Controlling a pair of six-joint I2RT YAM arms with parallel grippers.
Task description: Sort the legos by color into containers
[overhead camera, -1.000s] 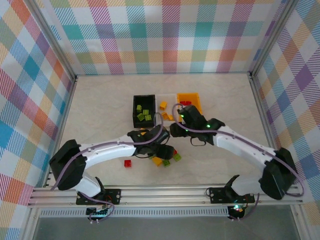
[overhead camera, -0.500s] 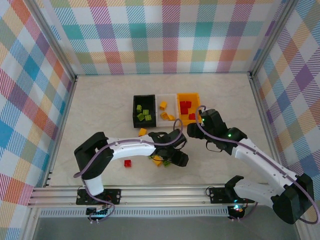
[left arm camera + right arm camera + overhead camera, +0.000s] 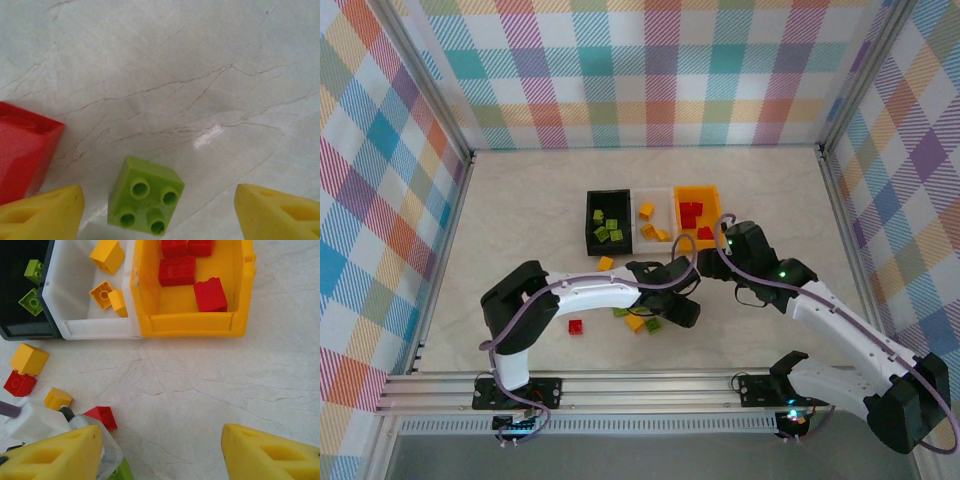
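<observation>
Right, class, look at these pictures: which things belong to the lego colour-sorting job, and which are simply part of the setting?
Belong to the job:
green lego
loose red lego
black bin
white bin
orange-yellow bin
left gripper, open
right gripper, open

Just setting:
plaid walls
metal rail
table

The black plastic bin (image 3: 25,332) holds lime green studded bricks (image 3: 32,301), the white bin (image 3: 100,330) yellow-orange bricks (image 3: 107,255), the orange-yellow bin (image 3: 192,322) red bricks (image 3: 210,294). The walls (image 3: 650,70) carry pastel plaid.
</observation>
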